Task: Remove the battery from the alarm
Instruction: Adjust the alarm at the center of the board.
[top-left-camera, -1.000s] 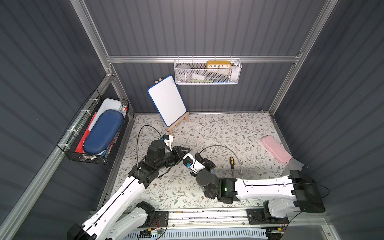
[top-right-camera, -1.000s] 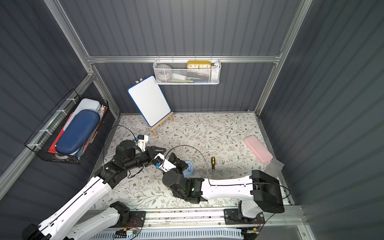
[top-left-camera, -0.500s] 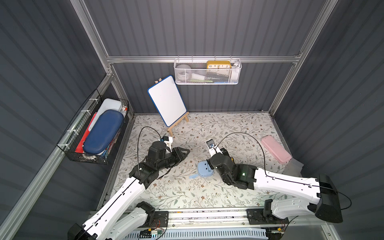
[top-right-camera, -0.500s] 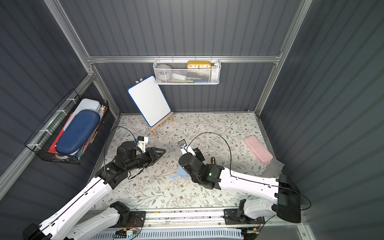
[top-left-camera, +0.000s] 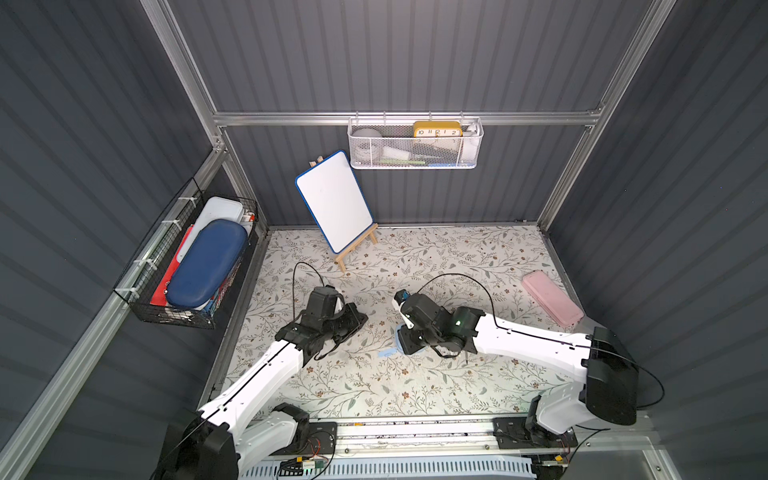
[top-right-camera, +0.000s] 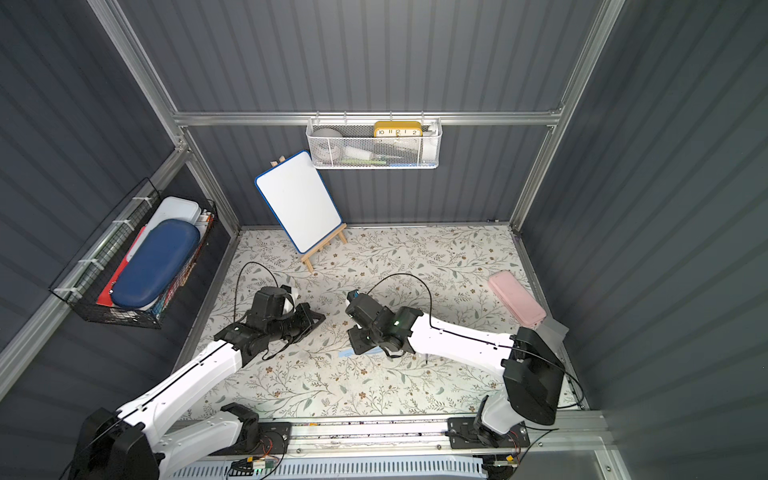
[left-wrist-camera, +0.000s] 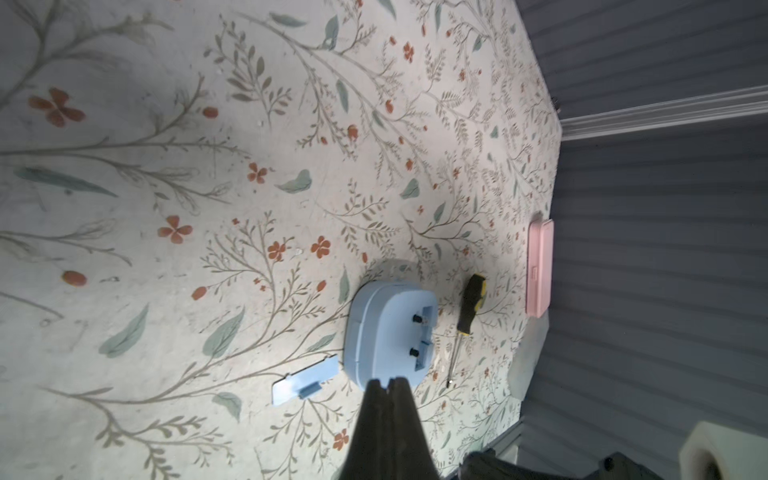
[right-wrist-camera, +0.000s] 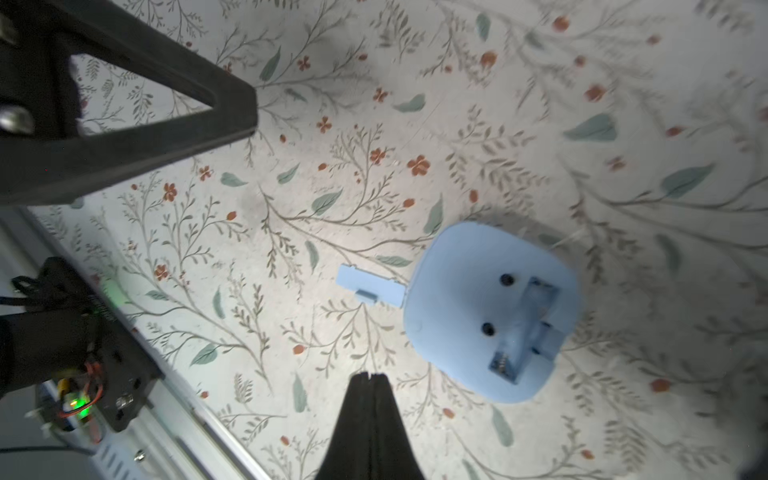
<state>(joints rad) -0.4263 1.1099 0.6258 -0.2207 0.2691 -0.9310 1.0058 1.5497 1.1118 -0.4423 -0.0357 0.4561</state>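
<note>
The alarm lies face down on the floral mat, plain blue back up. Its battery bay is uncovered and looks empty. The battery shows in no view. A flat light-blue cover piece lies beside the alarm. My left gripper is shut on nothing and stands left of the alarm. My right gripper is shut and empty. It hangs over the alarm, hiding most of it in both top views.
A black-and-yellow screwdriver lies just right of the alarm. A pink case rests at the mat's right edge. A whiteboard on an easel stands at the back. Wire baskets hang on the walls.
The two grippers met at mid-mat a second ago and have parted. The right arm came down and now hangs over the alarm. The left gripper drew back slightly and closed.
</note>
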